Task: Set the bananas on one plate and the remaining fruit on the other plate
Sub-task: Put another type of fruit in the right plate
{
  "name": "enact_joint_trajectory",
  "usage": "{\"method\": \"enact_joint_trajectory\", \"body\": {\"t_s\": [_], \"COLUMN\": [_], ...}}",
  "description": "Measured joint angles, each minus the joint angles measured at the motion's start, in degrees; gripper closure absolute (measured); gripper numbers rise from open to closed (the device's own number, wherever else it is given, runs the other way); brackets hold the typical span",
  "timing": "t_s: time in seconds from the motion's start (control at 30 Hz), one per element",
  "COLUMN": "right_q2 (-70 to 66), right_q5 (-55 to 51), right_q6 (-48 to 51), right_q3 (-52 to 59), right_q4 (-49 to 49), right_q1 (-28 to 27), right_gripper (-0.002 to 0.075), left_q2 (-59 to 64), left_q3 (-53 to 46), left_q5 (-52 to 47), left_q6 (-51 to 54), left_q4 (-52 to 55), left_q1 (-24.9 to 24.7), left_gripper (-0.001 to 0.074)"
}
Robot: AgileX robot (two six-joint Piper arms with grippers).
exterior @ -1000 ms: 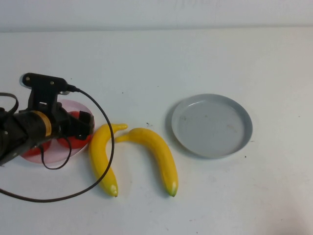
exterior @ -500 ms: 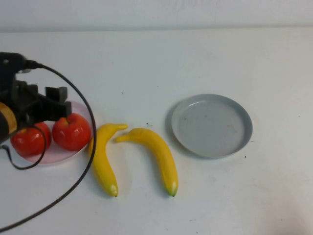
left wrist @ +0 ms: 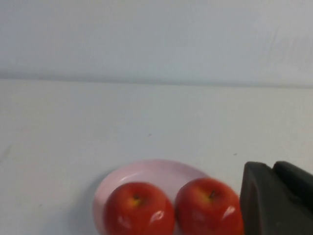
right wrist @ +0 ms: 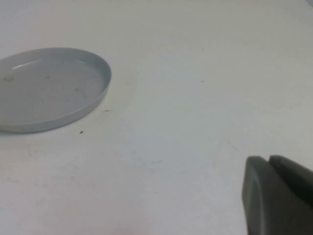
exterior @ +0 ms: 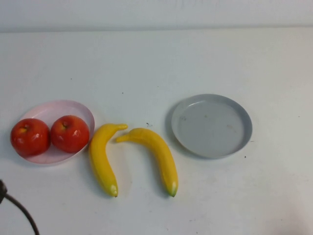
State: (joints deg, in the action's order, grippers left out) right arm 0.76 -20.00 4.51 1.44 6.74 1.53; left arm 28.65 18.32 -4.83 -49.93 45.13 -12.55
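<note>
Two red apples sit side by side on the pale pink plate at the left. Two yellow bananas lie on the table between that plate and the grey plate, which holds nothing. Neither arm shows in the high view. In the left wrist view my left gripper is shut and holds nothing, drawn back on the near side of the apples and pink plate. My right gripper is shut and holds nothing, over bare table beside the grey plate.
A black cable curls in at the near left corner of the high view. The white table runs back to a pale wall behind the plates.
My left arm has pulled back from over the pink plate and left the high view at the near left. Its jaws have shut. Both apples now show uncovered on the plate.
</note>
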Motion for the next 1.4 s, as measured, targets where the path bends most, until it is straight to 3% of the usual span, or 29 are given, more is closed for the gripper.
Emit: {"method": "enact_joint_trajectory", "body": {"t_s": [0.27,0.4,0.6,0.7,0.83,0.9,1.13,1.4], "right_q2": [0.00,0.00,0.00,0.00,0.00,0.00,0.00,0.00], "right_q5": [0.00,0.00,0.00,0.00,0.00,0.00,0.00,0.00], "right_q6": [0.00,0.00,0.00,0.00,0.00,0.00,0.00,0.00], "right_q3": [0.00,0.00,0.00,0.00,0.00,0.00,0.00,0.09], "right_q4": [0.00,0.00,0.00,0.00,0.00,0.00,0.00,0.00], "right_q1": [0.00,0.00,0.00,0.00,0.00,0.00,0.00,0.00], "right_gripper": [0.0743,0.0743,0.0743,0.0743,0.0743,0.0743,0.0743,0.0743], "left_q2": [-8.70,-8.83,-8.83,-8.94,-12.99,-16.48,-28.72,-29.26], "left_q3": [-5.22,-5.38,-5.47,-5.85,-8.04,-9.66,-15.41,-19.62], "left_q5": [-16.74,-16.14,-7.27,-1.81,0.46,0.69,0.23,-3.59], "left_q6": [-1.76,-4.50,-4.32,6.99,36.21,42.39,47.32,47.79], "left_q4": [0.32,-0.33,-0.93,-8.80,-28.87,-33.04,-38.17,-41.14], "left_q1": [0.10,0.10,0.10,0.10,0.68,1.75,7.89,8.47], "left_gripper": [0.0731,0.0732,0.0732,0.0733,0.0733,0.0733,0.0733,0.0733]}}
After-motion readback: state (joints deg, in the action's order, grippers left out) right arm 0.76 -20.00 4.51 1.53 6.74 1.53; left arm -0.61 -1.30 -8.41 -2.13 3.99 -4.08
